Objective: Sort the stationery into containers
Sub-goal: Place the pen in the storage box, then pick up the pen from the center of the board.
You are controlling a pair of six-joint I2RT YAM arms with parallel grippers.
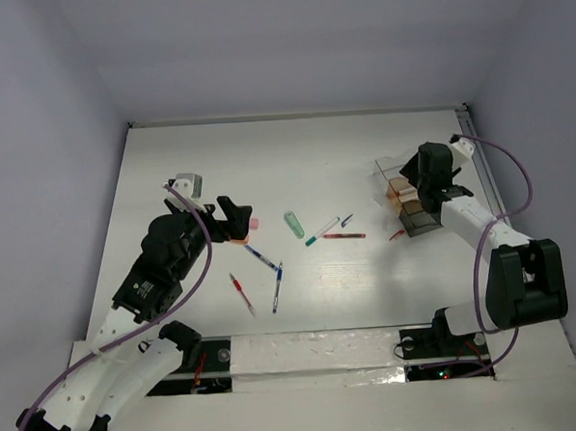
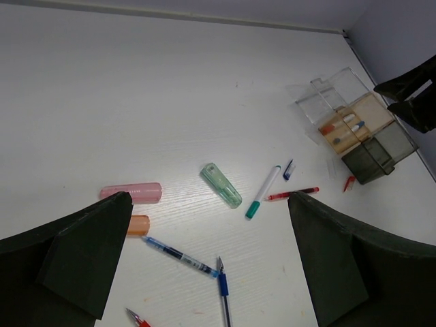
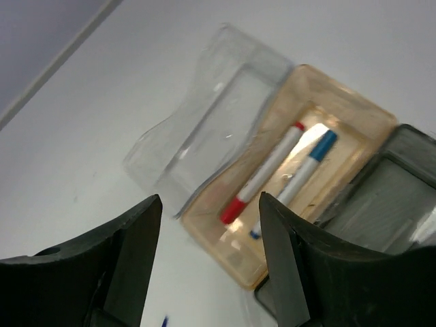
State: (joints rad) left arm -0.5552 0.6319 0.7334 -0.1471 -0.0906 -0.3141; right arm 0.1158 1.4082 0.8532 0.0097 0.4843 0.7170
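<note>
At roughly 2 o'clock on the table (image 1: 198,157), taking 12 as the far edge in the top view, we log the organiser box (image 1: 410,207). The right gripper (image 3: 208,208) hangs directly over it, fingers spread, nothing between them. Through the gap we see the tan compartment (image 3: 357,112) with two white-bodied pens lying side by side in it: a red-capped pen (image 3: 267,172) and a blue-capped pen (image 3: 298,176). A clear compartment (image 3: 221,116) sits on one side of the tan one and a dark compartment (image 3: 392,197) on the other.

The left gripper (image 1: 233,218) is at about 9 o'clock from table centre, fingers likewise apart and empty. The pink eraser (image 2: 133,192) and orange eraser (image 2: 139,225) lie just beside the finger (image 2: 82,259) at the left of the wrist view — we cannot tell whether they touch it.

Loose items mid-table:
- the pale green piece (image 2: 221,184);
- at its 3 o'clock, a green-capped pen (image 2: 263,191), a small blue piece (image 2: 288,169) and a red pen (image 2: 291,195);
- toward 6 o'clock, one blue pen (image 2: 180,257) and a second blue pen (image 2: 222,291), tips close together — plus a short red pen (image 1: 241,293) nearer the bases.
</note>
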